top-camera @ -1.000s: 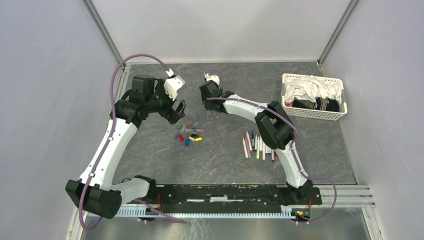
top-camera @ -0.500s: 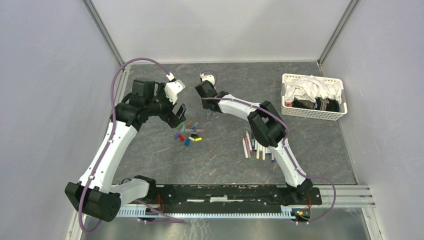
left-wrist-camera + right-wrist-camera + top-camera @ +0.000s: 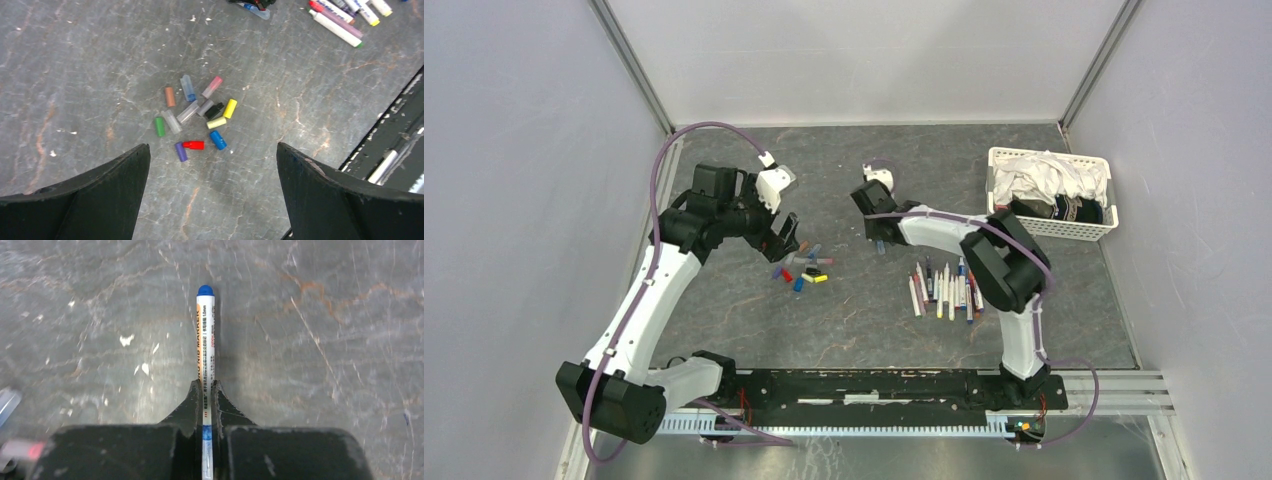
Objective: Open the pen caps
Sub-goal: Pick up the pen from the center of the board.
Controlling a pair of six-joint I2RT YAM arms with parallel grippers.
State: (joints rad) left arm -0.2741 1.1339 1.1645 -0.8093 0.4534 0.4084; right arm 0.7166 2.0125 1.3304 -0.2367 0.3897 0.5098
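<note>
Several loose pen caps (image 3: 195,115) in mixed colours lie in a small heap on the grey table; the top view shows the same pen caps (image 3: 804,266). My left gripper (image 3: 212,149) hangs open above their far side, fingers wide apart and holding nothing; from above, that left gripper (image 3: 785,236) is just left of the heap. My right gripper (image 3: 205,386) is shut on a white-barrelled pen (image 3: 205,335) whose blue end points away from the wrist. The right gripper (image 3: 878,238) is right of the caps. Several more pens (image 3: 944,290) lie side by side.
A white basket (image 3: 994,205) with cloth in it stands at the far right. Grey walls close in the table on three sides. The black base rail (image 3: 874,385) runs along the near edge. A clear cap (image 3: 7,402) shows blurred at the right wrist view's left edge.
My right gripper has closed on the pen and swung right and nearer, away from the left gripper. The left gripper stayed open and shifted slightly towards the caps.
</note>
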